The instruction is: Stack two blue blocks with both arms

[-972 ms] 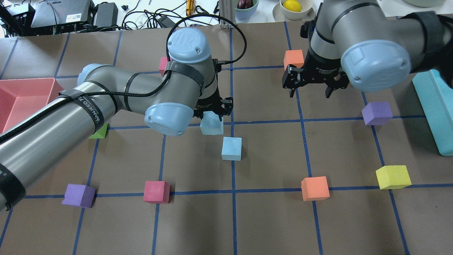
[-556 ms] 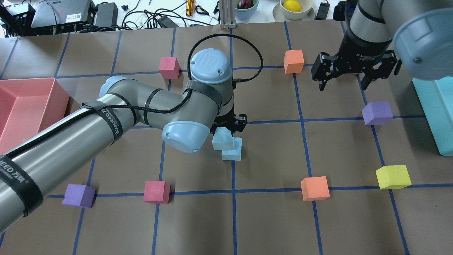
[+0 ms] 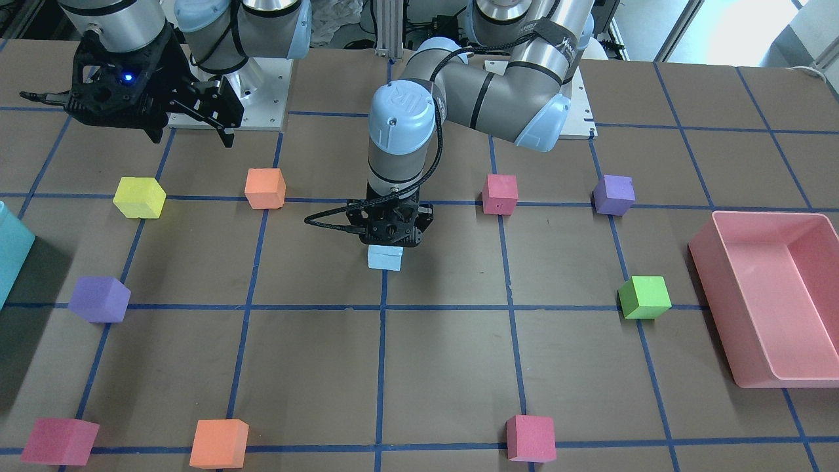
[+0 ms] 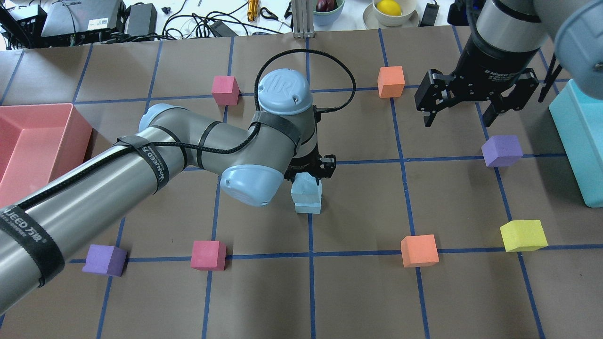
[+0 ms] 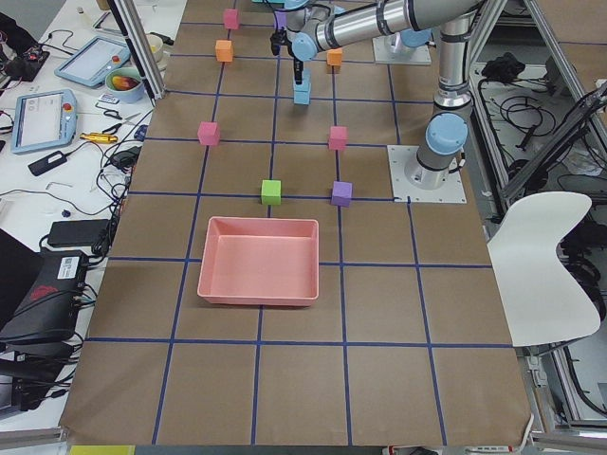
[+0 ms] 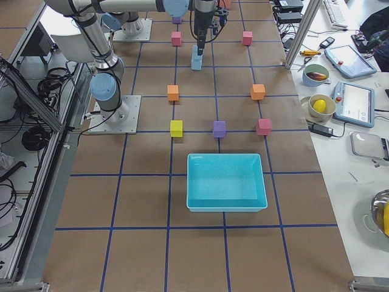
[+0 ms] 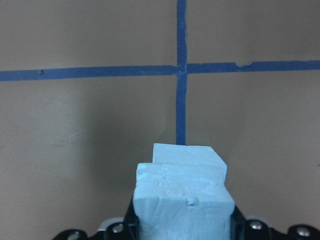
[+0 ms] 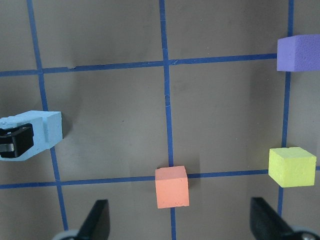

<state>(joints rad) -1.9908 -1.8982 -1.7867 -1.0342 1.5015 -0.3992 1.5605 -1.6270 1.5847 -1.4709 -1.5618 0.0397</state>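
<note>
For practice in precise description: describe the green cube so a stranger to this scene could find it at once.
Find the large pink tray at one end of the table. Just beside it, toward the table's middle, the green cube sits on a blue tape line. It is the only green cube there.

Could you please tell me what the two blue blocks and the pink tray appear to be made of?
Upper blue block, in the left gripper, and lower blue block: likely foam, matte, with pitted, scuffed faces. Pink tray: probably moulded plastic, smooth, thin-walled, rounded corners.
</note>
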